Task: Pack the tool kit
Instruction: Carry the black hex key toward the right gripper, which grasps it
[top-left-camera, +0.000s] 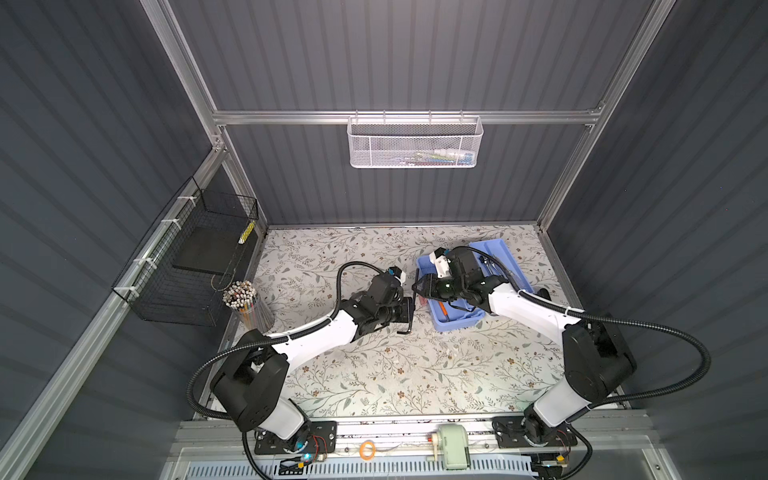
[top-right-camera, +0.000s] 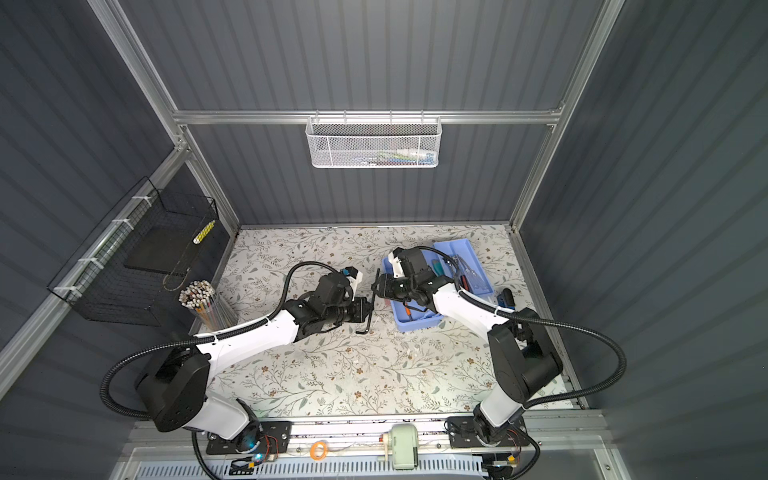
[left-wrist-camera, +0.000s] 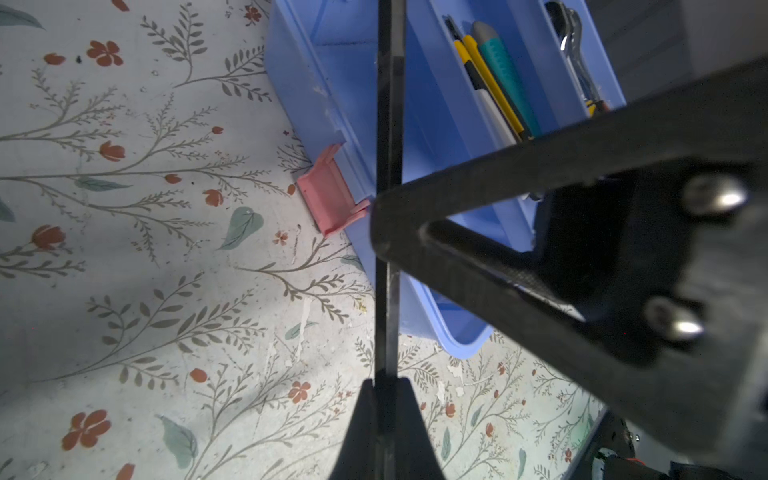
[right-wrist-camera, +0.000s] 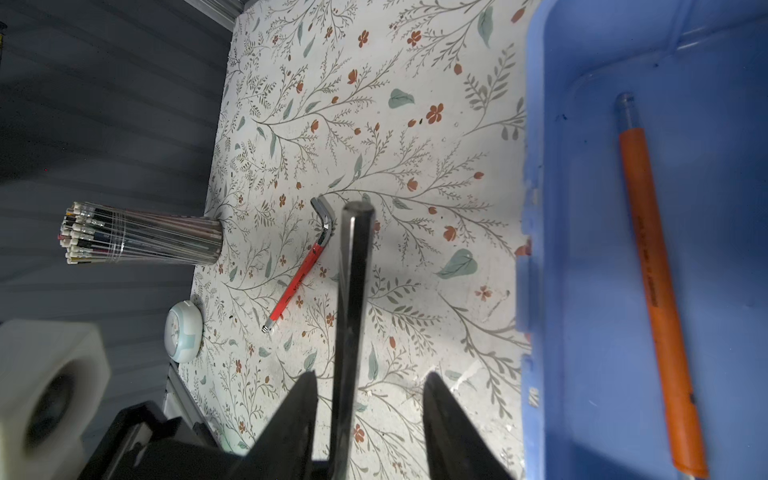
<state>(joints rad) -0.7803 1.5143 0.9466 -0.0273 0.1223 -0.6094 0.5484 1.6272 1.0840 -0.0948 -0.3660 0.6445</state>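
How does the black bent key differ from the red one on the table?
The black key is plain black; the red key has a red sleeve and silver bend. The black key is clamped in the left gripper; the red key lies flat on the table, untouched. Both are L-shaped.

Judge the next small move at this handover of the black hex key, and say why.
Probably close the right end effector fully on the black hex key: its fingers straddle the shaft with gaps on both sides, while the left end effector is clamped on it nearer the bend. Releasing the left first would likely drop it.
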